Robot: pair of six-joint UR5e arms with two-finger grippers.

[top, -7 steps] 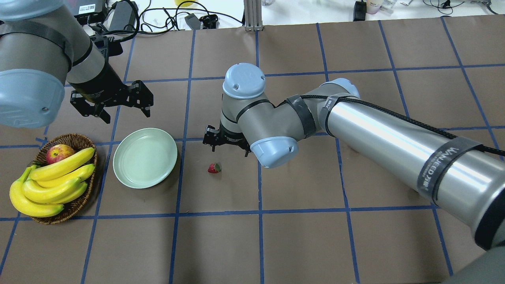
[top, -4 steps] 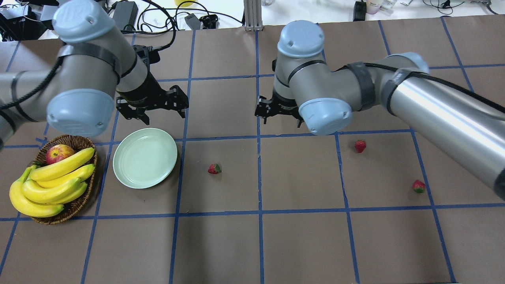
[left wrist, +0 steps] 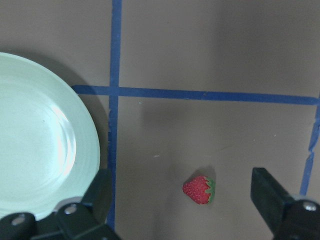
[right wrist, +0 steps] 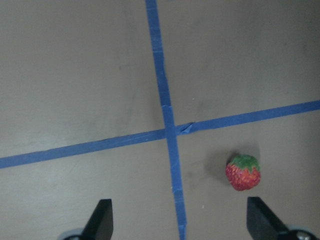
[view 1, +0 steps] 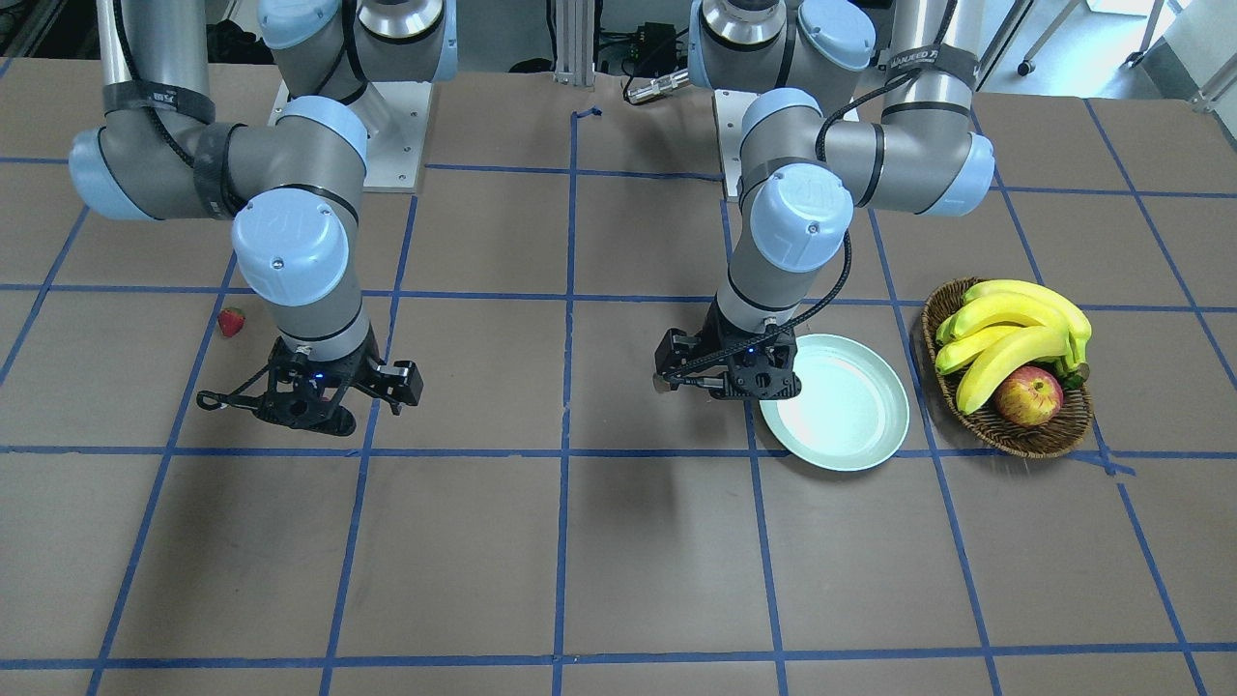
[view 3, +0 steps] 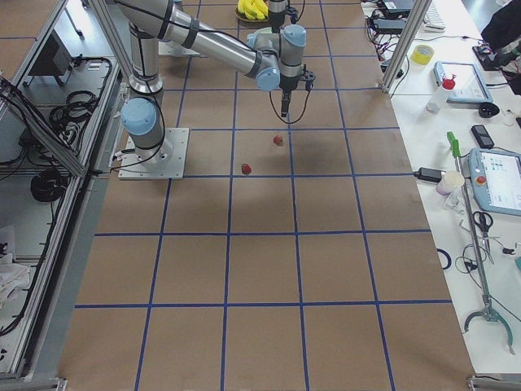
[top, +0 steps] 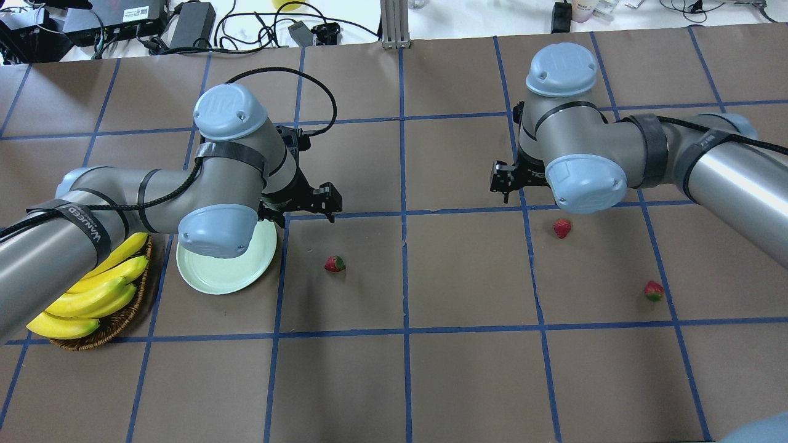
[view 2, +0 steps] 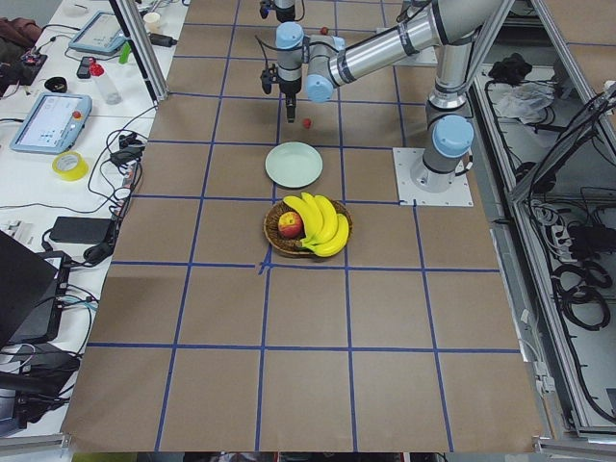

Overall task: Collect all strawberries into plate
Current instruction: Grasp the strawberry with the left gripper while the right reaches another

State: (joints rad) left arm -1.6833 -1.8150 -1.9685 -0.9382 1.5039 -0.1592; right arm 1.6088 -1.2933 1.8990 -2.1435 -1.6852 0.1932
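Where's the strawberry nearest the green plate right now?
In the overhead view the strawberry lies on the table just right of the plate, touching nothing, near the open left gripper.

You see three strawberries (top: 335, 264) off the plate (top: 228, 277), on the table (top: 431, 381). Nearest one lies at the plate's 3 o'clock, others farther out.

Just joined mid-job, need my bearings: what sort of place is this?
Probably a robotics lab cell: a paper-covered table with a blue tape grid, teach pendants on the side bench, aluminium framing around it.
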